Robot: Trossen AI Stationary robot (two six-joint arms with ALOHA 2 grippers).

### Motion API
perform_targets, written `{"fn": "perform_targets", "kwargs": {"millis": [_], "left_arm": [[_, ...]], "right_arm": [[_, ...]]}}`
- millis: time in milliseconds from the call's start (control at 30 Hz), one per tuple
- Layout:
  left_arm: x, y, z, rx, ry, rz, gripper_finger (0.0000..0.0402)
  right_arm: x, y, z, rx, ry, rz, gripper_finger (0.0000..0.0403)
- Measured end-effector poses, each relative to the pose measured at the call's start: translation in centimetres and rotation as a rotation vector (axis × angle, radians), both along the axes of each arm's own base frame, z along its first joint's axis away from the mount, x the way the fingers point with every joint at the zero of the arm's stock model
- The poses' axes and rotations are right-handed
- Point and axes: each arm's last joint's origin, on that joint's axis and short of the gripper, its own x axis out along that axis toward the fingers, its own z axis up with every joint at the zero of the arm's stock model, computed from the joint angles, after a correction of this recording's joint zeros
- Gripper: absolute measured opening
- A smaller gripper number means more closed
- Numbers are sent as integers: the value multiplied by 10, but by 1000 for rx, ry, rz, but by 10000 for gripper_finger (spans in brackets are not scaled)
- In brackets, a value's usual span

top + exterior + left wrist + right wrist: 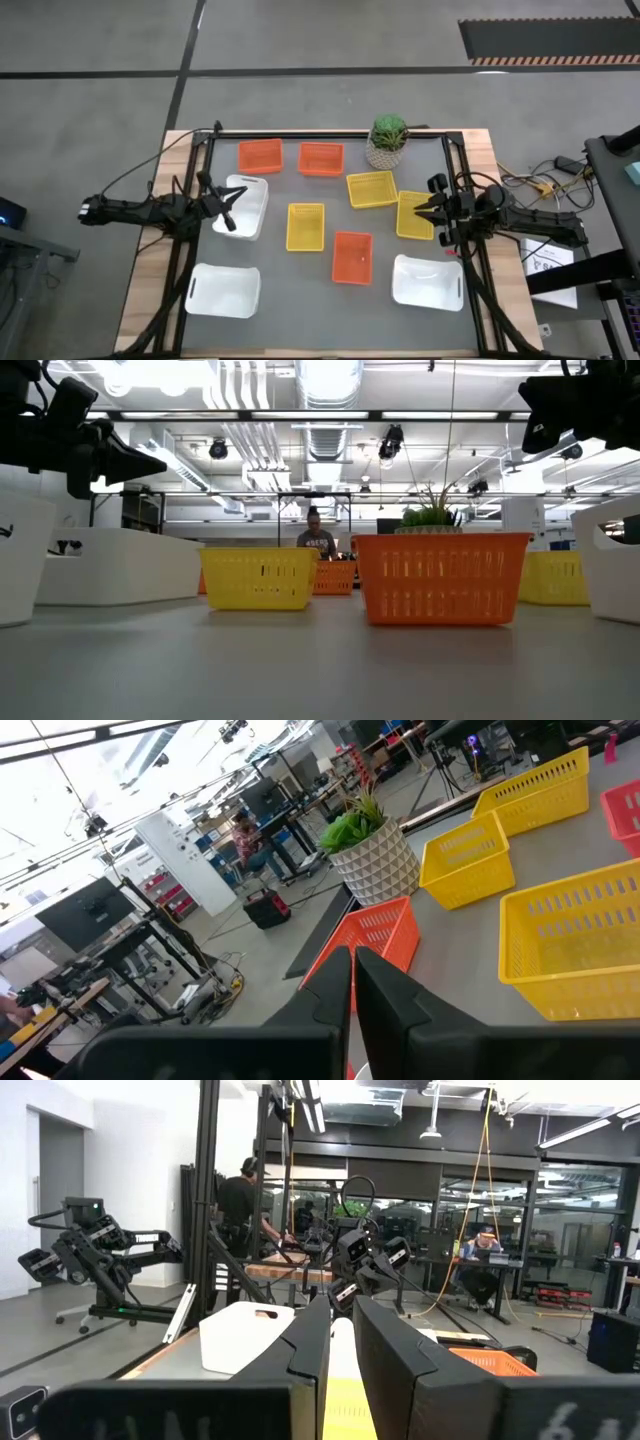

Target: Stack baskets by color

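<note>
Open mat (330,300) lies at six o'clock between two white baskets (222,290); the centre is crowded by yellow baskets (305,226), with the plant (387,141) blocking one o'clock.

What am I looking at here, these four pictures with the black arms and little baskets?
It's a two-armed robot at a table. One camera looks straight down, one sits at table level, and one rides on each wrist. On the table lie three orange baskets, three yellow baskets, three white baskets and a potted plant. None are stacked yet. The left gripper is shut and empty above a white basket. The right gripper hovers over a yellow basket, its fingers slightly apart, with nothing visibly held.
</note>
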Motion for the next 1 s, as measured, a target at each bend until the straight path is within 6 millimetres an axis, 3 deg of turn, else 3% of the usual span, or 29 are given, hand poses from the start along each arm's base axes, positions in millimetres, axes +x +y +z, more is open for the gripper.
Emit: {"fn": "perform_targets", "kwargs": {"millis": [267,400,667,733,900,1000], "left_arm": [[0,0,0,5,3,0,2],[0,1,0,132,65,28,2],[0,1,2,147,59,29,2],[0,1,2,147,57,23,2],[2,-4,10,87,-69,-139,2],[2,-8,19,-14,-214,-289,2]], "right_arm": [[0,0,0,0,0,0,43],[0,0,0,0,0,-1,43],[0,0,0,9,1,3,43],[0,0,0,102,16,27,43],[0,0,-1,577,103,144,43],[0,0,-1,647,115,161,43]]}}
